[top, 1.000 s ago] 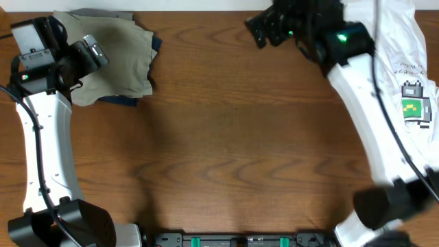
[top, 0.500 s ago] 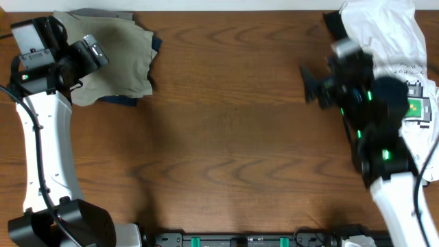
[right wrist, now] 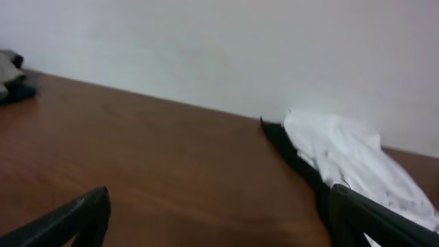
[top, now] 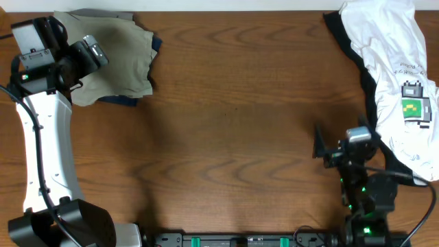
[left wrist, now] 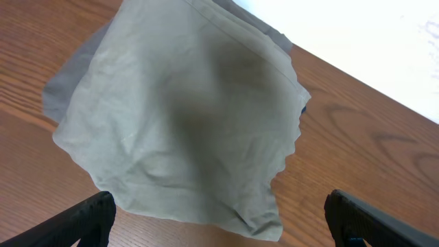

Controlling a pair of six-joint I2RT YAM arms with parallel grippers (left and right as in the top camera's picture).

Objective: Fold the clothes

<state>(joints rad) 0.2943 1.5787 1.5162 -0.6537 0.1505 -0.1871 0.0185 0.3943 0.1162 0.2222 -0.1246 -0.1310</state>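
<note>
The clothes lie in two heaps. At the back left, folded khaki-olive shorts (top: 116, 58) (left wrist: 185, 116) rest on a grey piece (left wrist: 68, 82) and a navy piece (top: 123, 100). My left gripper (top: 91, 53) (left wrist: 219, 230) hovers open over the near edge of the shorts, holding nothing. At the back right a crumpled white tee with a green print (top: 391, 62) (right wrist: 343, 154) lies on a black piece (top: 367, 86) (right wrist: 291, 147). My right gripper (top: 318, 144) (right wrist: 219, 223) stands open high over bare wood at the front right, left of the tee, holding nothing.
The wooden table (top: 233, 130) stretches bare between the two heaps. A pale wall (right wrist: 206, 48) rises behind the far edge. The arm bases and a black rail (top: 240, 240) sit along the front edge.
My right arm has swung from the back centre of the table down to the front right, still open. The left arm and the shorts have not moved.
</note>
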